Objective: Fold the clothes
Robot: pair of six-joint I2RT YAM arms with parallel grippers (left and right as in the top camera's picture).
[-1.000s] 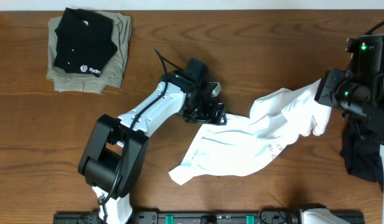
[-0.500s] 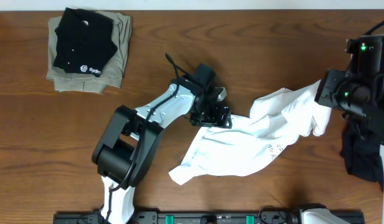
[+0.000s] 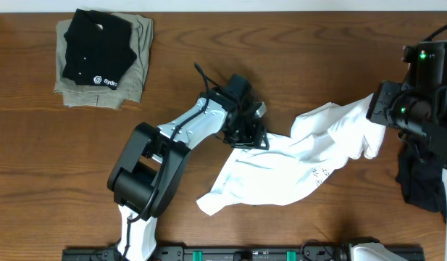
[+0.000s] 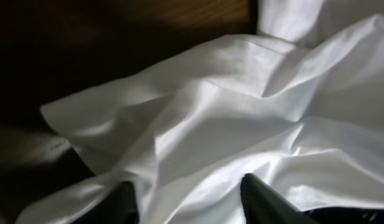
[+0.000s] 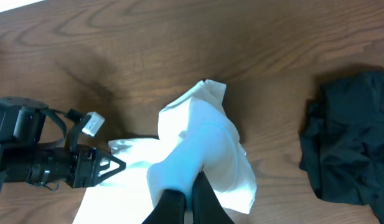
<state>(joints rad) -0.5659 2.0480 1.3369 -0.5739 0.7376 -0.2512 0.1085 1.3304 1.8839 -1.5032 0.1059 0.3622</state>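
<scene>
- At the middle of the bench (image 3: 64, 181), your white T-shirt (image 3: 281, 174) lies crumpled and stretched out. Its lower-left part rests flat on the wood and its right end is raised toward the right arm.
- Your left gripper (image 3: 251, 136) sits at the shirt's upper-left edge. In the left wrist view its fingers (image 4: 266, 199) stand partly apart with a fold of white cloth between them. You cannot tell whether the jaws are pinching that fold.
- Your right gripper (image 5: 188, 198) has its jaws closed tight on the shirt's bunched right end, holding it up off the bench.
- Far left at the back, a folded black shirt (image 3: 96, 51) with a small white logo lies on a folded khaki garment (image 3: 140, 65), well apart from the T-shirt.
- At the right edge, a dark heap of cloth (image 3: 419, 181) lies just beside the right arm, apart from the T-shirt.
</scene>
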